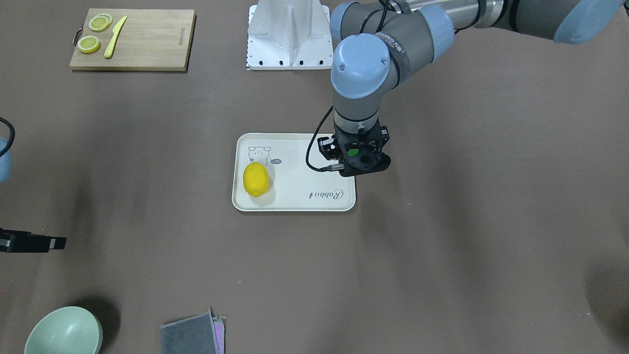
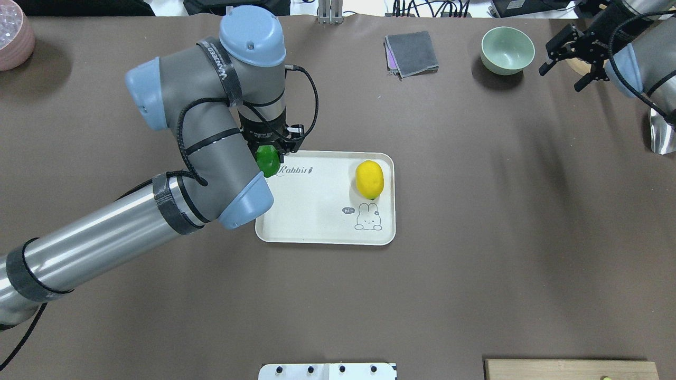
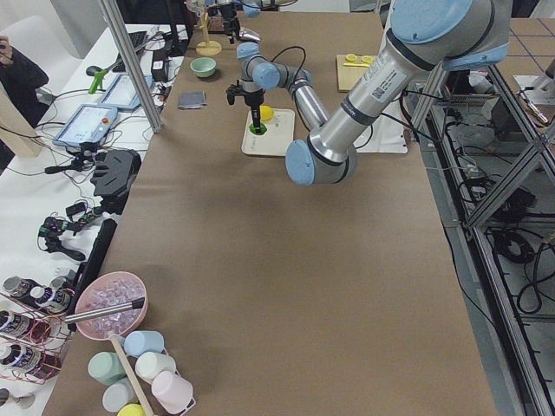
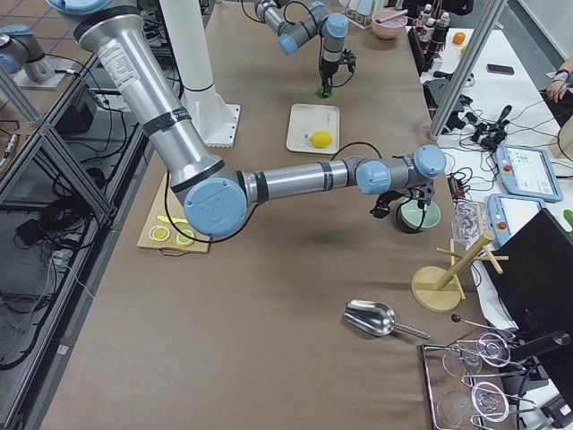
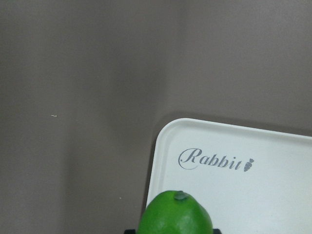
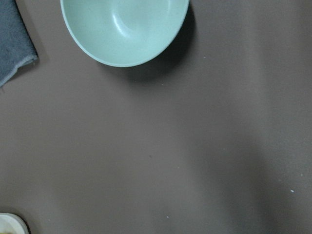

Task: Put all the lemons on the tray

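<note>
At the middle of the table, the tray [image 2: 317, 216] lies flat with its "Rabbit" lettering toward the left arm's side. The yellow lemon [image 2: 369, 179] lies on it, near the rim on the robot's right and just beside the little rabbit drawing.

Left gripper [image 1: 362, 158]: pointed straight down over the tray's corner by the lettering, fingers closed round the green lemon [image 2: 267, 164]. From the left wrist camera I see the green fruit hanging over the tray's rim next to the script, part above the tray floor and part above the brown table [image 2: 475, 264]. I cannot tell whether it touches the tray.

Right gripper [image 2: 561, 79]: well apart from the tray, at the table's far corner on the robot's right, fingers spread and nothing between them. Its wrist camera looks down on bare tablecloth, with the pale green bowl [image 6: 124, 29] at the top of the view.

Other items noted: a folded grey cloth [image 2: 411, 53] near the bowl; a wooden cutting board [image 1: 132, 39] close to the robot's base carrying lemon slices [image 1: 89, 44] and a yellow knife [image 1: 115, 37].
</note>
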